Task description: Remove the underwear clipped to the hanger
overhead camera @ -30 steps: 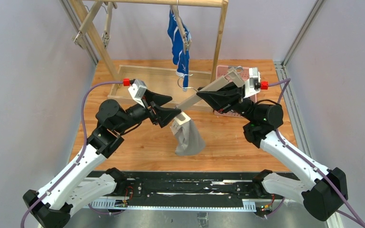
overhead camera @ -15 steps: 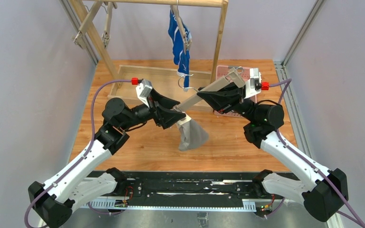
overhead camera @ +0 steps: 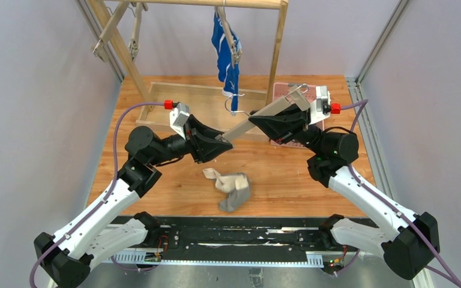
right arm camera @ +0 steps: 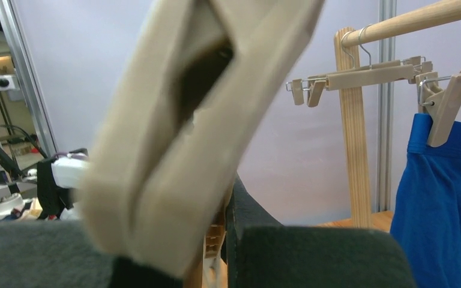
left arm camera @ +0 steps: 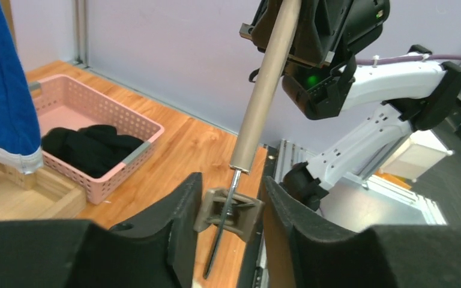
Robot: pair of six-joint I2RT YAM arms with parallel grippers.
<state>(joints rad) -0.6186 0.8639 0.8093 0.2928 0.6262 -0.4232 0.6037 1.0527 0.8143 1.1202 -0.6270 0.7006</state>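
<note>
Our left end effector (left arm camera: 230,201) pinches the clip (left arm camera: 240,215); our right end effector (overhead camera: 254,121) clamps the hanger (overhead camera: 238,128). Grey briefs (overhead camera: 233,189) lie below; we release gently.

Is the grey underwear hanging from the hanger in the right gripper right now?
No, the grey underwear lies crumpled on the table, apart from the hanger that the right gripper holds above it.

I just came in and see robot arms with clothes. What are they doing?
The right gripper holds a wooden clip hanger, and the left gripper pinches the clip at its end. The grey underwear lies crumpled on the table, off the hanger. The blue underwear hangs clipped on the rack. Black underwear sits in the pink basket.
</note>
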